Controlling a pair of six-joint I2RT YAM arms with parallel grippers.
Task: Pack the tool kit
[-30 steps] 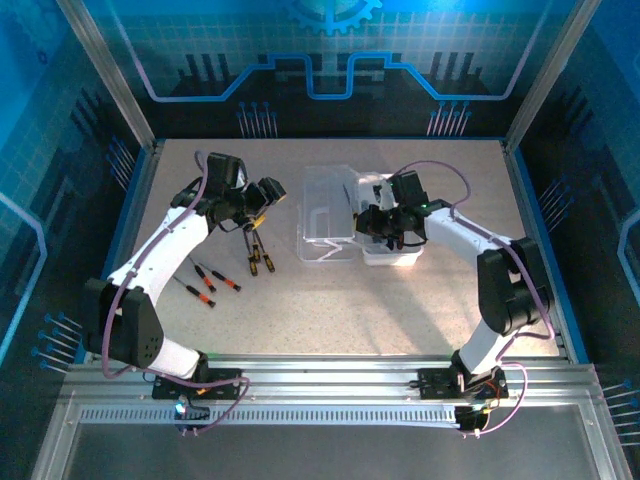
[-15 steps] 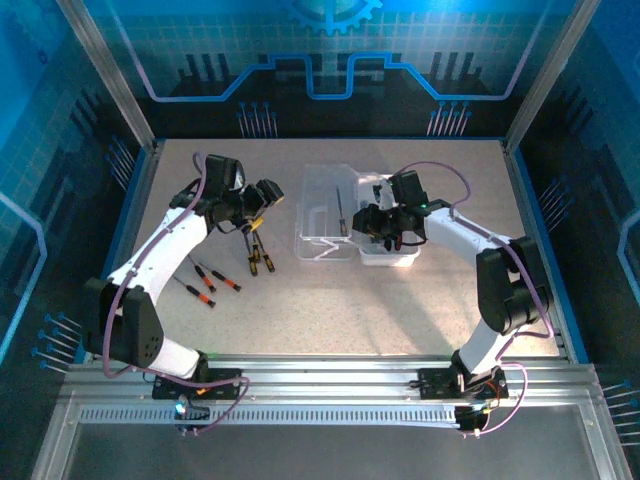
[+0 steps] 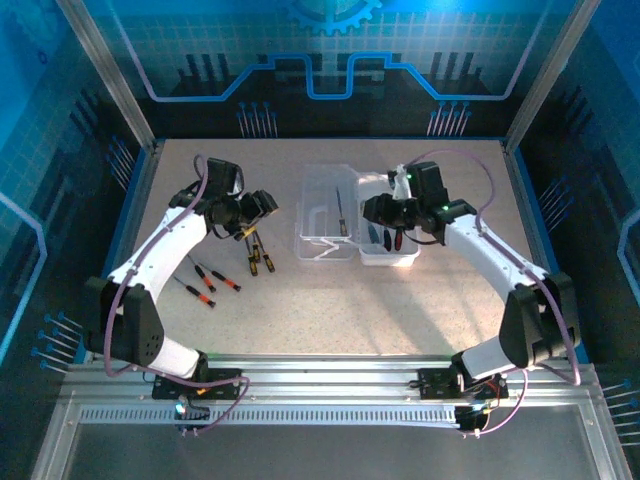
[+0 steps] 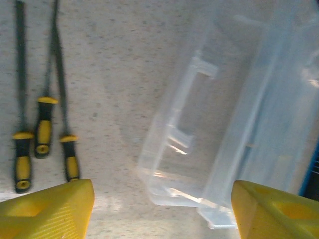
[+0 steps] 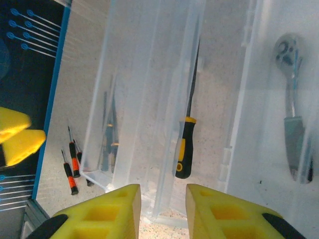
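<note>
On the left of the surface (image 3: 330, 330), your left arm bends up from its base and reaches inward. The left pincer (image 3: 260, 205) hangs near the shaft ends of the yellow-handled screwdrivers (image 3: 256, 256). Its fingers stand wide apart, nothing between them. Red-handled screwdrivers (image 3: 207, 281) lie nearer you, apart from the yellow set.

Your right arm: elbow far out to the right, forearm angled back inward. The right pincer (image 3: 382, 212) is over the open case (image 3: 318, 215) where its two halves meet. In the wrist view its fingers are parted by a narrow gap, gripping nothing. The case sits mid-surface, lid folded out to the left. A black-and-yellow screwdriver (image 5: 183, 149) lies flat in the left half, near the join. The ratchet wrench (image 5: 294, 134) rests in the right half.

Against a second ago: that screwdriver was at the right pincer's tips above the lid; now it lies loose in the case. The right elbow has swung outward and the wrist has drawn back. The left pincer has slipped slightly left and nearer you. The loose screwdrivers are unchanged.
</note>
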